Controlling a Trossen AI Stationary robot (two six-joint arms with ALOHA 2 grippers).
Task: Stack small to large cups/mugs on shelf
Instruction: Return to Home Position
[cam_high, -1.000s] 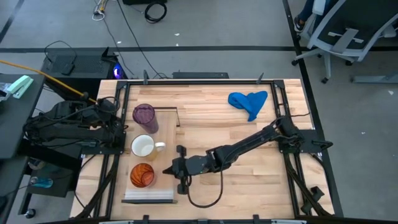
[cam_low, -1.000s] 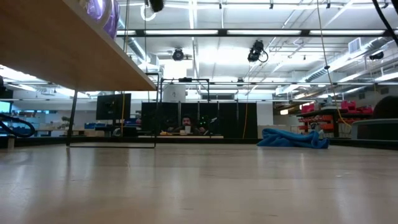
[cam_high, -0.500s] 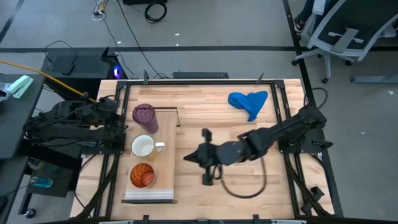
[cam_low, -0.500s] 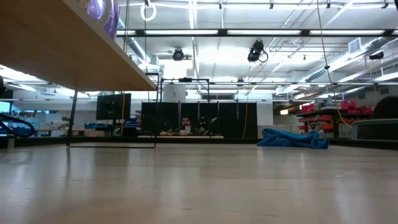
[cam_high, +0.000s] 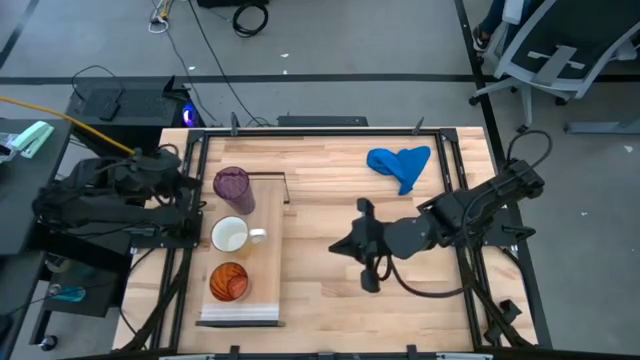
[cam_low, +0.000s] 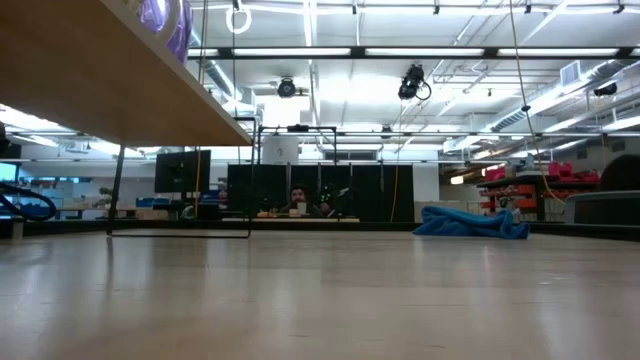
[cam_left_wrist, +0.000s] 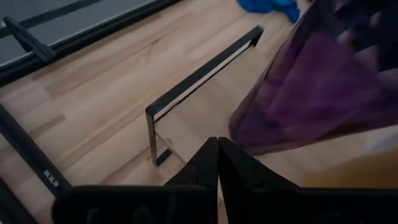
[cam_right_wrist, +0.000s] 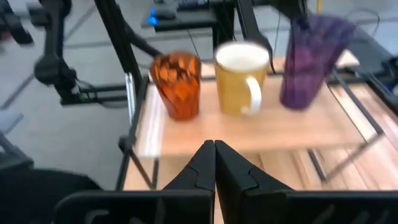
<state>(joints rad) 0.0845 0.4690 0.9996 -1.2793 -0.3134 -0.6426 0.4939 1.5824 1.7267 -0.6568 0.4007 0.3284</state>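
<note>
The right gripper (cam_right_wrist: 214, 149) hangs over the open middle of the table (cam_high: 330, 310), its two fingers pressed together on nothing. Ahead of it and well apart stands the shelf (cam_right_wrist: 261, 127), carrying three vessels side by side in one row, none set inside another. The mug (cam_right_wrist: 239, 78) is straight ahead of the fingertips, its handle turned toward the gripper. The orange-red cup (cam_right_wrist: 177, 84) is to one side of it, at the shelf's white-edged end, and the purple tumbler (cam_right_wrist: 311, 59) to the other.

From above, the mug shows mainly a white inside. The right wrist view best shows its yellow outer wall and white handle. The blue cloth (cam_high: 400, 163) lies crumpled on the table, behind this gripper and off to its side.

The left gripper (cam_left_wrist: 217, 149) is also closed and empty, just beside the purple tumbler. Its wrist view shows this closeness, with the tumbler looming large past the fingertips. The thin dark metal frame (cam_left_wrist: 193, 87) stands on the tabletop just beyond.

The low view shows neither gripper. It shows the shelf's underside raised clear of the table.
</note>
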